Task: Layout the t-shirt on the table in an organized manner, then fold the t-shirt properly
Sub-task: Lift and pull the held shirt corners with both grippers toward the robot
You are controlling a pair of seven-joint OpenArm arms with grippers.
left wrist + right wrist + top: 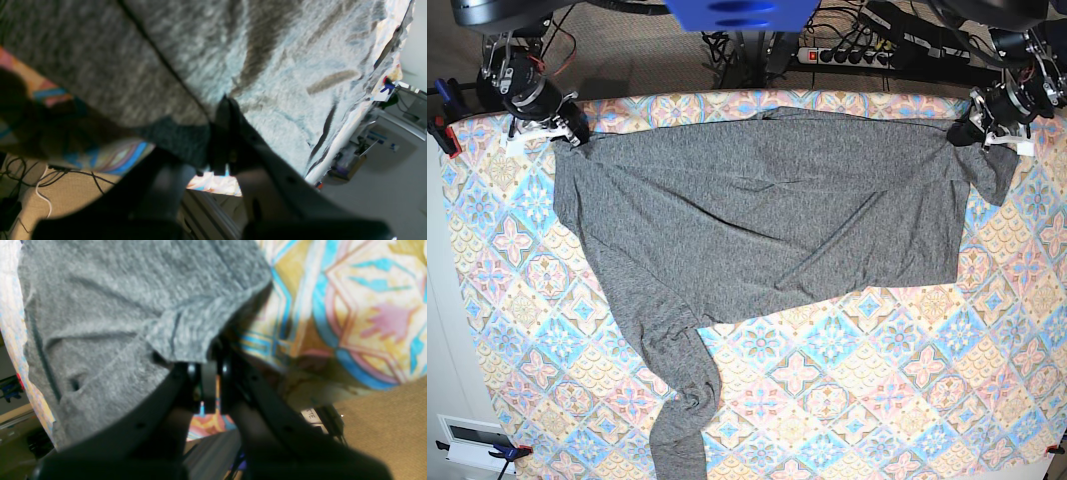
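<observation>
The dark-grey t-shirt lies spread across the far half of the patterned table, its body pulled wide between the two arms. One long sleeve trails toward the near edge and bunches there; the other folds down at the right. My left gripper is shut on the shirt's far right corner; up close its tips pinch the grey knit. My right gripper is shut on the far left corner, its tips clamping the hem above the table cloth.
A power strip with cables lies on the floor behind the table. Clamps hold the table cloth at its left edge. A white box sits beyond the near left corner. Cables run over the floor below the left arm.
</observation>
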